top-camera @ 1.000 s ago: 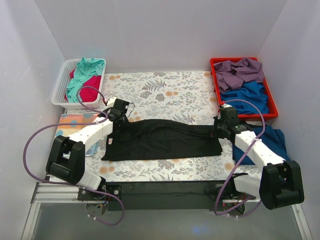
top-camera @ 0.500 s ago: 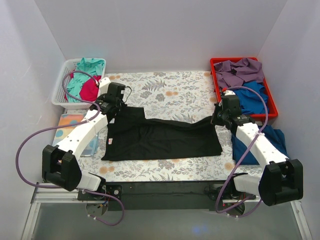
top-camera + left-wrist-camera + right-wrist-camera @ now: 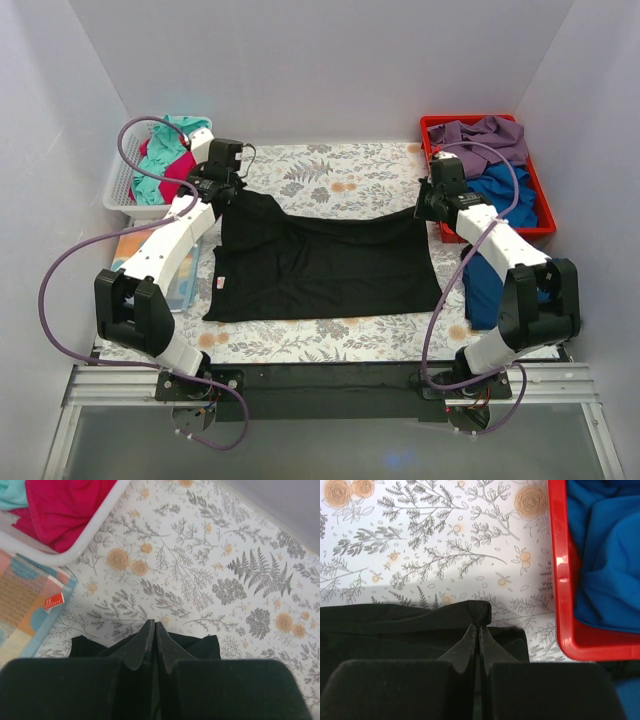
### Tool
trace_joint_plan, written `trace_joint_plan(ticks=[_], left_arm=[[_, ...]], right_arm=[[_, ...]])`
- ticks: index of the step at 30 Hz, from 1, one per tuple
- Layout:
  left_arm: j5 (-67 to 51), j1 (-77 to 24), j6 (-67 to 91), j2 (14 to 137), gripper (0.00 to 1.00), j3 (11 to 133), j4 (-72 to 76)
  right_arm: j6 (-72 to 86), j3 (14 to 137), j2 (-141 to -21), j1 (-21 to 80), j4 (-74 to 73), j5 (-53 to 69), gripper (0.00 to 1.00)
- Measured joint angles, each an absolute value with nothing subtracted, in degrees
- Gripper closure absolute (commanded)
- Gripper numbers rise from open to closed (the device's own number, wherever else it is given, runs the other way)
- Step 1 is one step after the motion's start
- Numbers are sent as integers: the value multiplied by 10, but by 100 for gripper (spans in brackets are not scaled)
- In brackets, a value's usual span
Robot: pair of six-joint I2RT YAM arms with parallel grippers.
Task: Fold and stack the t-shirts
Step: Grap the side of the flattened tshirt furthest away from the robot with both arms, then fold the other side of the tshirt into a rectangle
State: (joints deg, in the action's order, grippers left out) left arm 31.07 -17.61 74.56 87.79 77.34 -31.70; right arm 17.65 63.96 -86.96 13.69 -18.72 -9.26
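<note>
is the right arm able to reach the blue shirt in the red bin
Probably not yet: the right gripper is shut on a corner of the black shirt. The blue shirt lies exposed in the red bin beside it, so after letting go the way looks free.

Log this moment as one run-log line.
black t-shirt: spread on floral sheet | left jaws: shut on its far-left corner | right jaws: shut on its far-right corner
</note>
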Motion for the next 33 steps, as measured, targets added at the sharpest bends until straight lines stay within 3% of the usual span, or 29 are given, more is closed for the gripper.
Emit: trace_joint_plan(ticks=[10, 33], left_arm=[[317, -159, 707, 878, 100, 833, -296], [302, -159, 703, 879, 100, 774, -300]], right_arm=[[169, 695, -941, 136, -175, -99, 99], [156, 700, -941, 124, -152, -92, 99]])
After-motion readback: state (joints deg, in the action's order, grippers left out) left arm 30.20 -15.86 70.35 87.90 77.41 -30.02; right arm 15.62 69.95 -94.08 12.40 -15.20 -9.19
